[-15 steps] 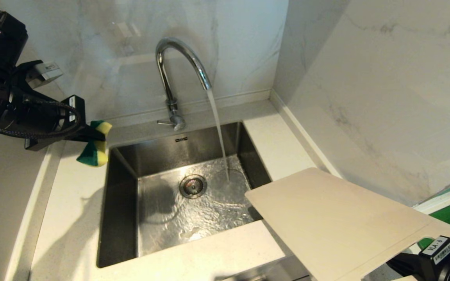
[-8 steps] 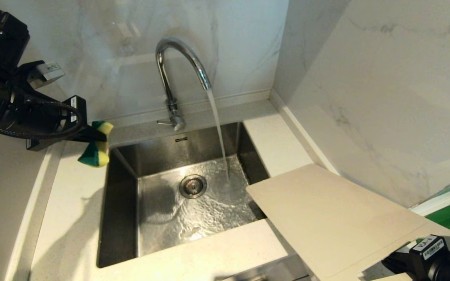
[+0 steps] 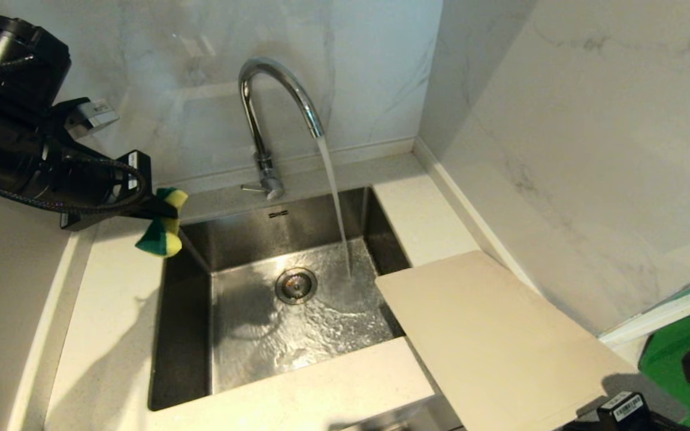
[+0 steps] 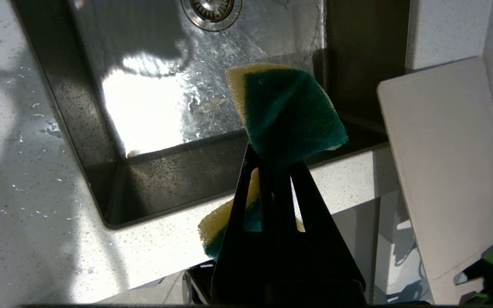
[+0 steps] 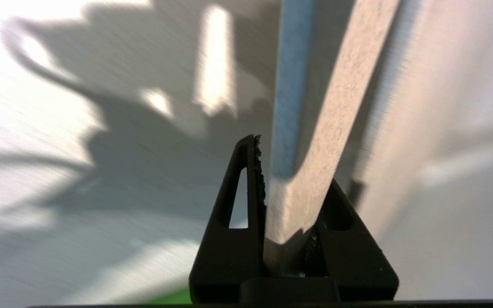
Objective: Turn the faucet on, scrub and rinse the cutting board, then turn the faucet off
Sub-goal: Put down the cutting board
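Observation:
Water runs from the chrome faucet into the sink; its thin lever sticks out at the base. The cream cutting board lies on the counter right of the sink, one corner over the basin. My right gripper is at the board's near right end, low at the picture's edge. Its jaws are slightly apart, and the board's edge stands slanted and loose between them. My left gripper hangs over the sink's left rear corner, shut on a yellow-green sponge.
The steel sink holds a film of rippling water around the drain. Marble walls close in behind and to the right. A green surface lies beyond the counter's right end.
The cutting board has sunk lower onto the counter and the right gripper has dropped to the bottom edge, its jaws loosening. The left arm with the sponge has shifted slightly toward the sink.

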### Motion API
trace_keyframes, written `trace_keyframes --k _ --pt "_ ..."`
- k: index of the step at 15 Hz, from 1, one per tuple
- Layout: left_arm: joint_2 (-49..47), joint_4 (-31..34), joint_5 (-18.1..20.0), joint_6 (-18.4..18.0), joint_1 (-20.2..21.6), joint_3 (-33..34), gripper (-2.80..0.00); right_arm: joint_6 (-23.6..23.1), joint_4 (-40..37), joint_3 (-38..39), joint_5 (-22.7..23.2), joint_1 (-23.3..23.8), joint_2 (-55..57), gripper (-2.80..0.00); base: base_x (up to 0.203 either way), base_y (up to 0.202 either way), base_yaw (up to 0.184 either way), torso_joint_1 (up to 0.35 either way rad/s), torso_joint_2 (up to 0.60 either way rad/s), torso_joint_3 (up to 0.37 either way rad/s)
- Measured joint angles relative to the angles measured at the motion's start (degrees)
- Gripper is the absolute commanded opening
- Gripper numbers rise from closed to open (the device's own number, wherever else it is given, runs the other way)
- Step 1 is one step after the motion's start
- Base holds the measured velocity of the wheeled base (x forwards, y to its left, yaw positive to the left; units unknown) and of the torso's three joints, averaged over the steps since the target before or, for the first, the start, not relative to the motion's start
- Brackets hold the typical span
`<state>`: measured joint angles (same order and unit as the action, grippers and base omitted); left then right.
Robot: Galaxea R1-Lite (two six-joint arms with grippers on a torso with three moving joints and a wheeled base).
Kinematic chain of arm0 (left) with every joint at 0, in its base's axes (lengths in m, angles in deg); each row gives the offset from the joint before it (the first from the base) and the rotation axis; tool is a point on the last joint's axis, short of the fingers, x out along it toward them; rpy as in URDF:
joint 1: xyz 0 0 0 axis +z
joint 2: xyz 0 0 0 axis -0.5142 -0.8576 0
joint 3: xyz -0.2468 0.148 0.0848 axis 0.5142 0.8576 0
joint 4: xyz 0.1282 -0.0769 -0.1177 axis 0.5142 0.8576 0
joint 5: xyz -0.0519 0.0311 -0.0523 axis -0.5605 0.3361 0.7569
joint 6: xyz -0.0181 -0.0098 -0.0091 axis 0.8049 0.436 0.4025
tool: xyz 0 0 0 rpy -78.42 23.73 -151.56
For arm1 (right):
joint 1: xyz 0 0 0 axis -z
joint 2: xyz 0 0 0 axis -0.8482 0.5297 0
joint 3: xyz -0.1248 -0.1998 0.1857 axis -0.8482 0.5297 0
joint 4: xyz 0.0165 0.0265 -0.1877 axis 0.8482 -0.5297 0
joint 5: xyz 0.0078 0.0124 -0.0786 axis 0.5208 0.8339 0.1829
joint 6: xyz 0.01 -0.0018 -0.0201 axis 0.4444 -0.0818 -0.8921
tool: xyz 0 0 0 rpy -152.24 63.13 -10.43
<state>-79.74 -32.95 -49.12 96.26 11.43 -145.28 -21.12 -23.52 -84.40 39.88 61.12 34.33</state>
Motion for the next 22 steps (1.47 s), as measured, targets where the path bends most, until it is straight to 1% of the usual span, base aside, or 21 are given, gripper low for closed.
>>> trace_keyframes --k 2,4,7,9,15,17,22 --pt "-0.98 0.0 -0.04 -0.03 -0.02 -0.5 -2.8 1.65 0.05 1.18 1.74 -0.06 3.56 -2.8 0.0 0.0 0.0 0.0 0.0 0.0" --pt "-2.09 0.0 -0.08 -0.07 0.0 -1.52 -2.8 2.08 0.07 1.47 2.37 -0.17 7.0 -2.8 0.0 0.0 0.0 0.0 0.0 0.0" --pt "-3.21 0.1 -0.06 -0.05 0.01 -2.31 -2.8 2.31 0.0 1.13 4.72 -0.73 11.78 -2.8 0.0 0.0 0.0 0.0 0.0 0.0" --pt "-3.61 0.1 -0.09 -0.02 0.0 -2.42 -2.8 3.57 -0.03 0.04 4.92 -3.24 14.01 -2.8 0.0 0.0 0.0 0.0 0.0 0.0" --pt "-4.21 0.1 -0.02 0.01 -0.1 -2.66 -2.8 12.03 0.03 -2.77 4.78 -12.88 18.59 -2.8 0.0 0.0 0.0 0.0 0.0 0.0" --pt "-4.43 0.05 0.07 0.0 -0.07 -2.84 -2.8 13.35 0.0 -3.31 4.71 -14.29 20.36 -2.8 0.0 0.0 0.0 0.0 0.0 0.0" --pt "-4.91 0.0 0.09 0.09 -0.07 -3.21 -2.8 14.55 0.07 -3.83 4.71 -14.76 23.86 -2.8 0.0 0.0 0.0 0.0 0.0 0.0"
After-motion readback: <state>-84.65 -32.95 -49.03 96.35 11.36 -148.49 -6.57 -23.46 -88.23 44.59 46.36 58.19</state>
